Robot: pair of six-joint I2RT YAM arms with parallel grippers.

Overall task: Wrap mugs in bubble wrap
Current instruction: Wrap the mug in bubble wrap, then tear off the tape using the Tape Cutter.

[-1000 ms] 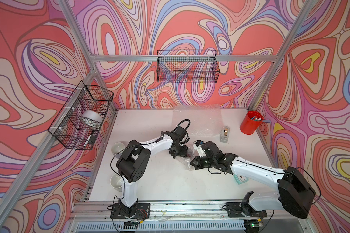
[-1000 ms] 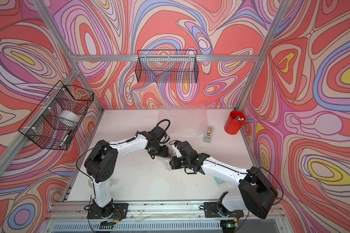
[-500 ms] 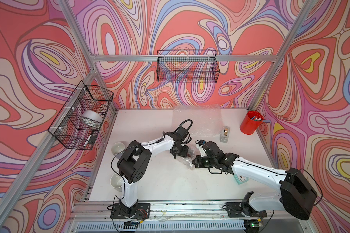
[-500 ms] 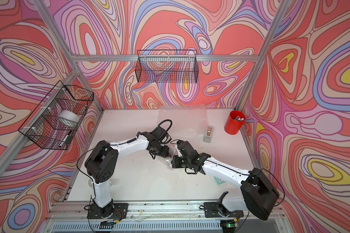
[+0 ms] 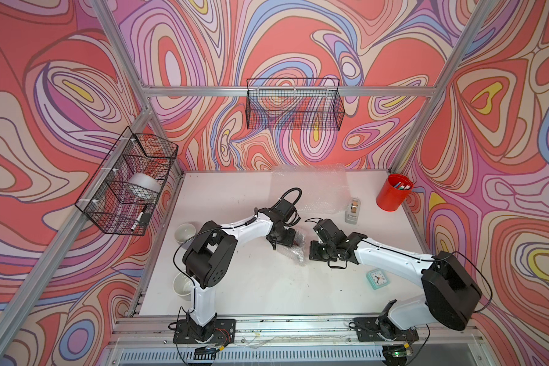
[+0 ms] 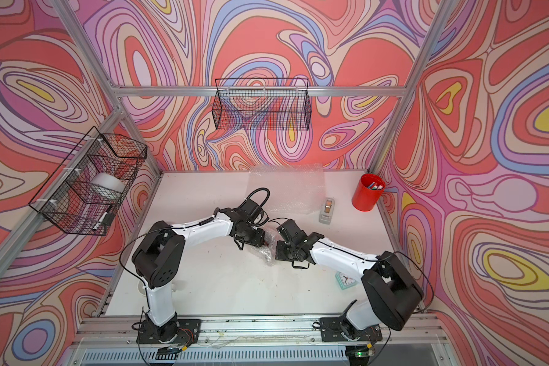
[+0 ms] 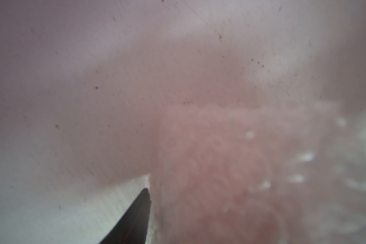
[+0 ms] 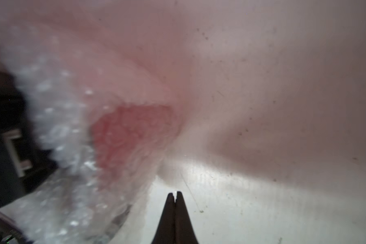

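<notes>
The red mug (image 5: 298, 242) lies at the table's middle, bundled in crumpled bubble wrap (image 5: 293, 253), (image 6: 263, 251). My left gripper (image 5: 290, 242), (image 6: 260, 240) reaches down over the bundle and is part open around it. In the left wrist view one dark finger (image 7: 137, 211) presses the side of the wrapped mug (image 7: 220, 169); the other finger is hidden. My right gripper (image 5: 313, 253), (image 8: 174, 194) is shut and empty, low over the table just right of the bundle (image 8: 131, 131). A white mug (image 5: 184, 231) stands at the left edge. Another pale cup (image 5: 181, 285) sits partly behind the left arm.
Flat bubble wrap sheets (image 5: 311, 187) lie at the back. A tape dispenser (image 5: 353, 210) and a red pen cup (image 5: 393, 191) stand at the back right. A mint clock (image 5: 377, 279) lies by the right arm. Wire baskets (image 5: 293, 104), (image 5: 127, 180) hang on the walls.
The right gripper has drawn back slightly to the right, away from the bundle. The left gripper stays on the wrapped mug.
</notes>
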